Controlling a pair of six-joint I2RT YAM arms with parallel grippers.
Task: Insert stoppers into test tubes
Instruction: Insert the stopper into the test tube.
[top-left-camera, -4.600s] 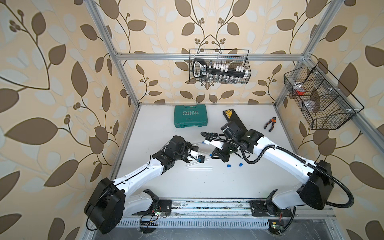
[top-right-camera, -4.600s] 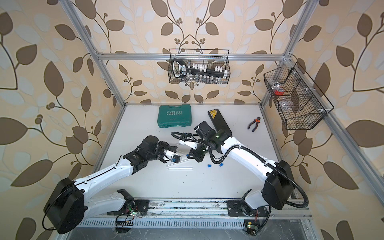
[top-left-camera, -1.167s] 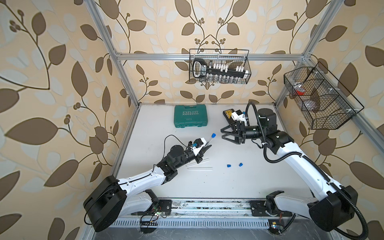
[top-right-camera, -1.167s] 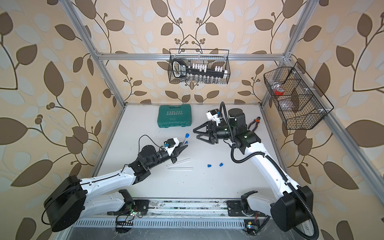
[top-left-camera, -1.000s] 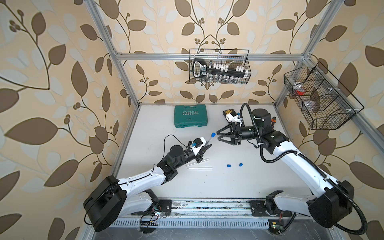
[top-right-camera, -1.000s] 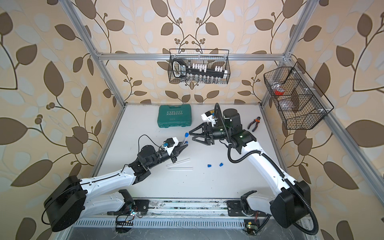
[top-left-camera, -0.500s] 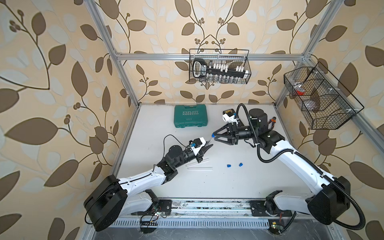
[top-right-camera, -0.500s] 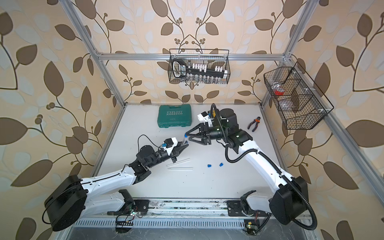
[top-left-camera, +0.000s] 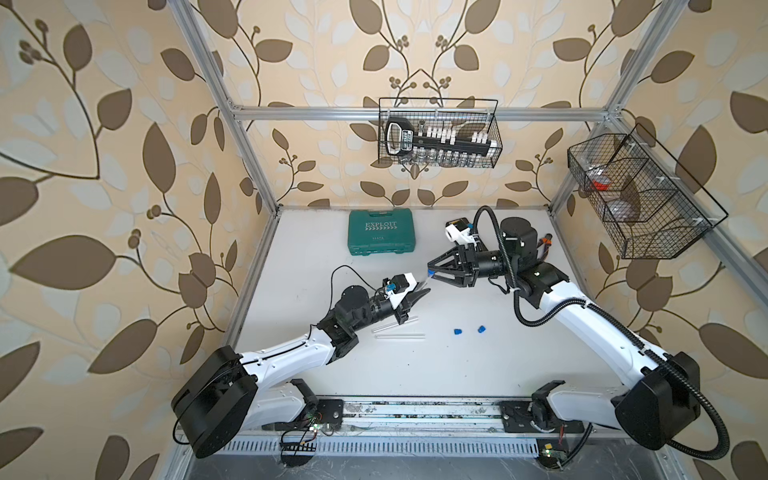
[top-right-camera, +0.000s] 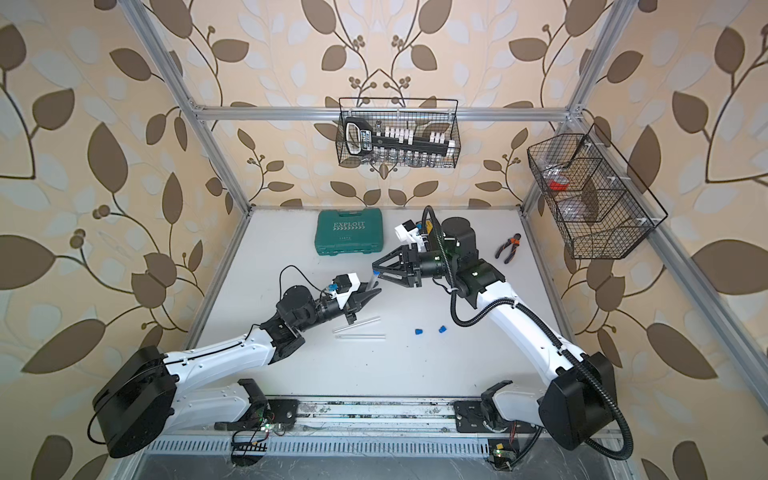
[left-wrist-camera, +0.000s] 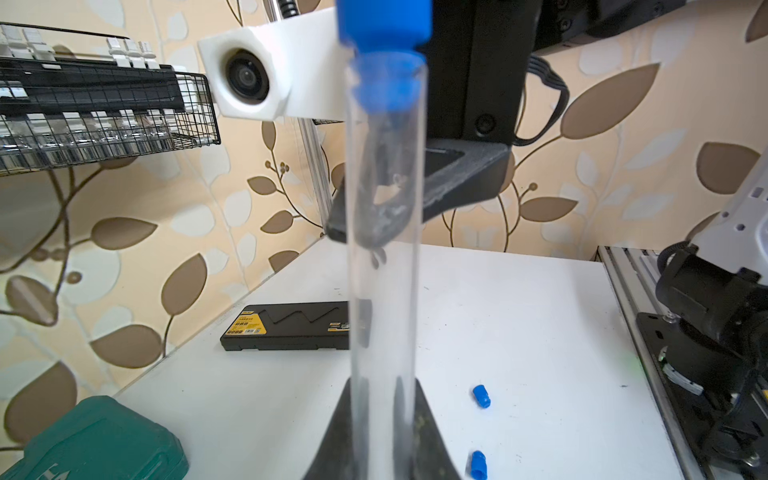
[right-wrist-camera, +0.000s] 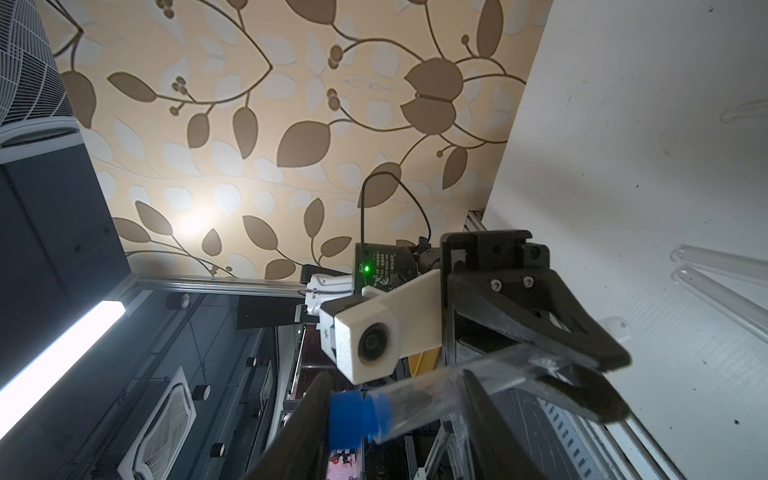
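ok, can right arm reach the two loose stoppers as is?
Probably yes: loose stoppers lie uncovered on the table; right gripper is open, though beside the tube the left gripper holds.

On the white tabletop (top-right-camera: 415, 365), a dark green plastic tool case (top-right-camera: 348, 232) lies toward eleven o'clock and black pliers with orange on the handles (top-right-camera: 508, 248) toward two. Near the middle, the left gripper (top-right-camera: 371, 294), reaching toward two o'clock, is clamped on a clear slender test tube (top-right-camera: 372, 282) whose raised end carries a small blue stopper (top-right-camera: 375, 272). The right gripper (top-right-camera: 375, 270), pointing at nine o'clock, has its jaws spread around that end. Two more clear tubes (top-right-camera: 360, 336) lie at six o'clock of the left gripper, two loose blue stoppers (top-right-camera: 418, 331) at four.
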